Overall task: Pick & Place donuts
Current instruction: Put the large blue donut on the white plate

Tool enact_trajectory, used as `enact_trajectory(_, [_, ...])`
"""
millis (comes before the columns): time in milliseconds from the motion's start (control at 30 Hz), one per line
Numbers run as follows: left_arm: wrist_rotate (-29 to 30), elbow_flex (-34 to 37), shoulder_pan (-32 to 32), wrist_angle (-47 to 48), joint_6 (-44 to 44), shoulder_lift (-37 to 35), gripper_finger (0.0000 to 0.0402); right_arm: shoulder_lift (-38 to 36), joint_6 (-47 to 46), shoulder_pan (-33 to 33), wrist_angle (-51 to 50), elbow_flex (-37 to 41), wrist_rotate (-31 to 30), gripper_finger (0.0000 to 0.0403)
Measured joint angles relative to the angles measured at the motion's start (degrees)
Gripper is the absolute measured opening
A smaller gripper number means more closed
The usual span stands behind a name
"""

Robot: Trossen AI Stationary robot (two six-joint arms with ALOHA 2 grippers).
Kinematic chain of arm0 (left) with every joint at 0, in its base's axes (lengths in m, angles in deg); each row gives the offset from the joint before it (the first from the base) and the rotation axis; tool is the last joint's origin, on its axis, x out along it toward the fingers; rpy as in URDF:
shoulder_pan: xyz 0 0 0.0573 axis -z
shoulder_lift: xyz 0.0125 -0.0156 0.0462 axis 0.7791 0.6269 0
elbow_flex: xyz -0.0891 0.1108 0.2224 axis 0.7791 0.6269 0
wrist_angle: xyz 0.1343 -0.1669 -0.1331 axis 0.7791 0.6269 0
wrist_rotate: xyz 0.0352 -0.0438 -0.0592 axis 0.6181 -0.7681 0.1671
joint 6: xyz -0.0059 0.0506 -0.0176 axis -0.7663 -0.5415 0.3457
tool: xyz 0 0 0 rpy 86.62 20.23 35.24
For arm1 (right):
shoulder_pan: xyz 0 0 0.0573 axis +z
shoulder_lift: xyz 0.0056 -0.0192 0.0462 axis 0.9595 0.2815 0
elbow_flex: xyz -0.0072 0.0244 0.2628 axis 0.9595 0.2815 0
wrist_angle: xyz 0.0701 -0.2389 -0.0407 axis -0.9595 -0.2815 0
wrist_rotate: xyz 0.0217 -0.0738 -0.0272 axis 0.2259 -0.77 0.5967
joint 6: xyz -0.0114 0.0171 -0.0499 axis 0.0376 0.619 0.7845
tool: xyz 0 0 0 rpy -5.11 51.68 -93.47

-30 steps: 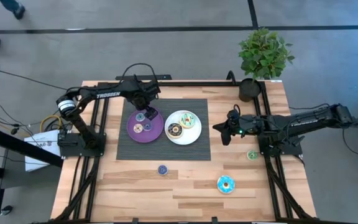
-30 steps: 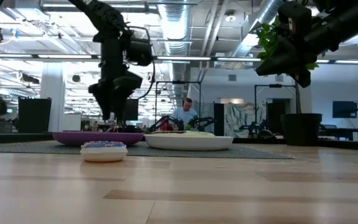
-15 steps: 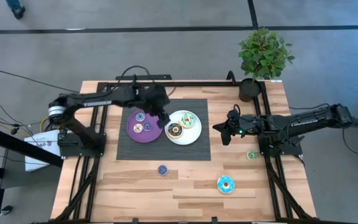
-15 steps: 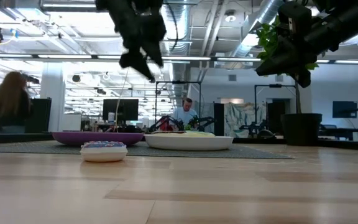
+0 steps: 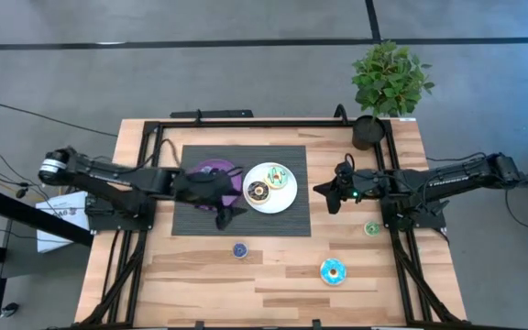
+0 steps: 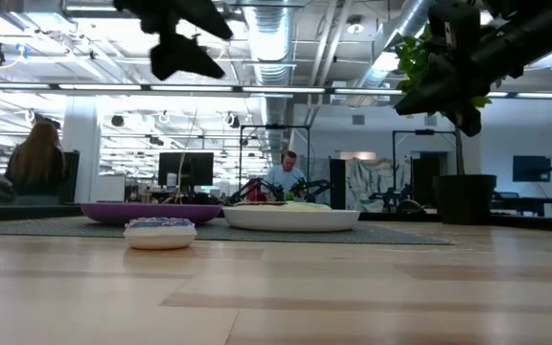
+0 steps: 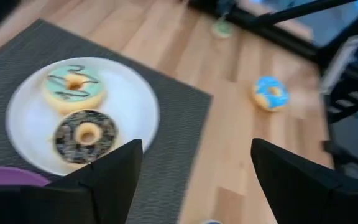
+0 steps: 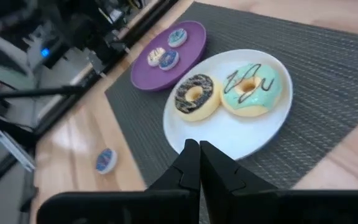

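Hovering over the dark woven mat (image 5: 282, 218) at mid-table, the left gripper (image 5: 225, 212) is seen with its fingers (image 7: 114, 169) spread wide and nothing between them, above the mat's front edge just in front of the purple plate (image 5: 211, 169). On the white plate (image 5: 283, 199) beside it, two larger donuts lie side by side: a brown-iced donut (image 5: 257, 192) with sprinkles and a light green donut (image 5: 277, 177) with dark drizzle. Three smaller donuts (image 8: 167, 59) are shown on the purple plate in the right wrist view. A small blue donut (image 5: 239, 249) rests on the bare wood in front of the mat, a cyan donut (image 5: 332, 271) lies nearer the table's front right corner, and a small green donut (image 5: 371, 228) sits by the right edge. The right gripper (image 5: 330, 193) is held above the table just off the mat's right edge, its fingers (image 8: 191, 167) pressed together and empty. A potted plant (image 5: 389, 81) stands at the back right corner. People are visible in the room beyond the table.
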Motion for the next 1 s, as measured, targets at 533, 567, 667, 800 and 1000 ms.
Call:
enact_trajectory(533, [2.46, 14.34, 6.63, 6.6, 2.49, -27.59, 0.0295, 12.32, 8.24, 6.2, -11.09, -26.95, -9.41, 0.0])
enact_trajectory(567, [2.45, 14.62, 6.81, 7.96, 2.97, -29.26, 0.0295, 14.73, 7.51, 6.42, -16.42, -30.39, -9.59, 0.0])
enact_trajectory(667, [2.1, 15.41, 7.1, 9.66, 3.16, -33.77, 0.0295, 22.19, 3.75, 6.79, -30.11, -40.51, -9.68, 0.0])
enact_trajectory(800, [1.74, 15.5, 7.6, 10.96, 3.14, -37.87, 0.0295, 31.03, -3.66, 6.75, -44.51, -50.41, -5.95, 0.0001])
enact_trajectory(1000, [1.74, 15.5, 8.07, 11.4, 2.66, -39.85, 0.0295, 39.12, -9.81, 8.25, -54.96, -55.3, 6.26, 0.0036])
